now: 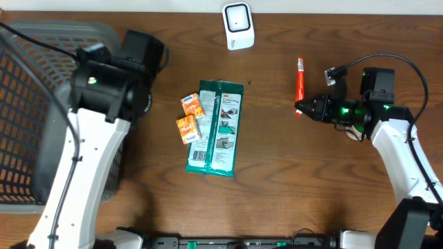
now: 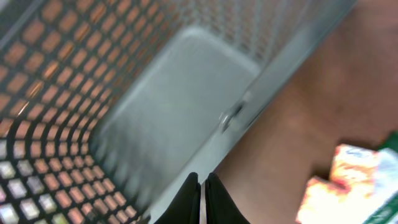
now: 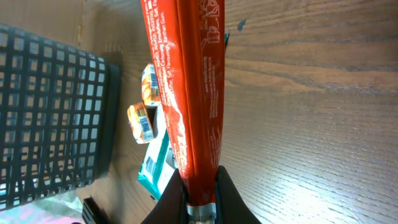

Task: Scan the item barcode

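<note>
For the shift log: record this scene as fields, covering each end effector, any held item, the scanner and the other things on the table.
right end effector: shut on one end of the red sachet
left end effector: shut, empty, by the basket
scanner: white, apart from the sachet
table centre: green package, two orange packets against it

The stick pack (image 1: 300, 79) is orange-red, the packet (image 1: 220, 131) green, the scanner (image 1: 239, 26) white, the gridded basket (image 1: 24, 117) grey.
</note>
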